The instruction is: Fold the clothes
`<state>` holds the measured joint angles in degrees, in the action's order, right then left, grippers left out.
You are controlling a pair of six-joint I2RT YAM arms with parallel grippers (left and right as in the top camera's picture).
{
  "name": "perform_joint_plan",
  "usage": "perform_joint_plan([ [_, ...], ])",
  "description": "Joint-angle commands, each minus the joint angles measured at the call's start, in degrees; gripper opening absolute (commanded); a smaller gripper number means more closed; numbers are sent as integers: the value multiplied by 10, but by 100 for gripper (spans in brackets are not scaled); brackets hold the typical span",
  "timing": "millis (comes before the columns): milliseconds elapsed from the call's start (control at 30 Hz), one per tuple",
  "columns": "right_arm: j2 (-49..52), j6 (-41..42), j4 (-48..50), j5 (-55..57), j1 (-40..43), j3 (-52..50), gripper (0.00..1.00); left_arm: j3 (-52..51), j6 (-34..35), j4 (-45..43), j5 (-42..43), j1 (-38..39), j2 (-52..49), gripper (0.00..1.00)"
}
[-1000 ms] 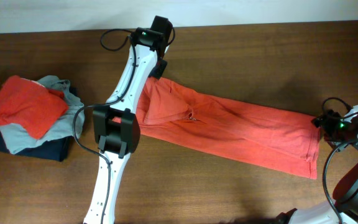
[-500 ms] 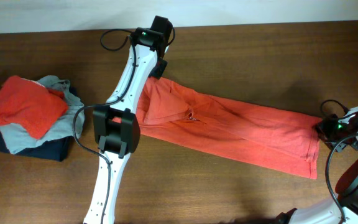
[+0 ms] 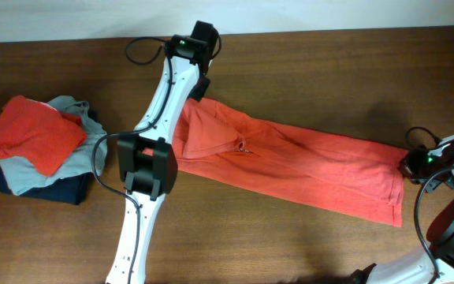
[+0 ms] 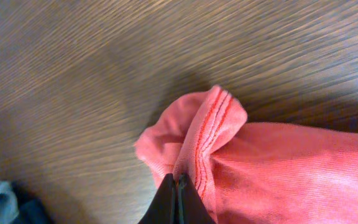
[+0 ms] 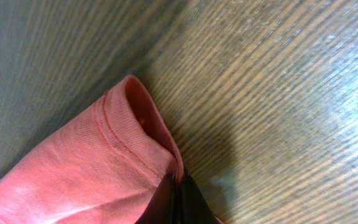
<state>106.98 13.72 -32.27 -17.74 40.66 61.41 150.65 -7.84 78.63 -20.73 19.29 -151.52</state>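
An orange-red T-shirt (image 3: 290, 162) lies folded into a long strip slanting across the table, from upper left to lower right. My left gripper (image 3: 196, 87) is at the strip's upper left end, shut on a bunched hemmed edge (image 4: 207, 134) of the shirt; in the left wrist view the black jaws (image 4: 178, 183) are pinched together on the fabric. My right gripper (image 3: 407, 167) is at the strip's right end, shut on the shirt's stitched hem (image 5: 138, 140), with the jaws (image 5: 176, 183) closed over the folded edge.
A pile of folded clothes (image 3: 38, 146) sits at the table's left: orange-red on top, grey-blue and navy beneath. The left arm's body (image 3: 144, 170) stretches from the front edge up across the table. Bare wood (image 3: 306, 71) surrounds the shirt.
The right gripper has closed onto the shirt's right-end hem; a second ago its jaws stood open. The left gripper and the shirt have stayed put.
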Motion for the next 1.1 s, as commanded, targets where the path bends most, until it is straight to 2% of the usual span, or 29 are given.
perform_joint_plan([
  [0,9,3,-4,41,14,16,4,12,5,1,-51,-30,39,0],
  [333,10,3,-3,43,15,17,4,12,5,-10,-7,-97,39,0],
  [367,10,3,-3,43,15,17,4,12,5,-10,-7,-102,39,4],
  [400,10,3,-4,43,15,17,4,12,5,-10,-7,-104,39,10],
  [433,10,3,-5,43,15,17,4,12,5,-9,-6,-104,39,43],
  [467,10,3,-5,43,15,17,4,12,5,-7,-7,-104,39,52],
  [567,10,3,-5,43,15,17,4,12,5,1,-7,-104,39,57],
  [600,10,3,-5,43,15,17,5,12,5,8,-7,-104,39,64],
  [633,10,3,-5,43,15,17,7,12,5,12,-6,-104,39,63],
  [667,10,3,-5,43,15,17,14,12,5,22,-6,-104,39,57],
  [700,10,3,-5,43,15,17,27,12,5,33,-2,-103,39,53],
  [767,9,3,-5,38,15,17,45,12,5,55,20,-103,42,52],
  [800,9,3,-8,27,16,21,50,12,5,73,40,-102,50,54],
  [967,2,3,-54,-37,36,74,55,12,5,110,85,-103,109,59],
  [1067,-11,3,-92,-77,52,113,57,12,5,123,196,-103,158,62],
])
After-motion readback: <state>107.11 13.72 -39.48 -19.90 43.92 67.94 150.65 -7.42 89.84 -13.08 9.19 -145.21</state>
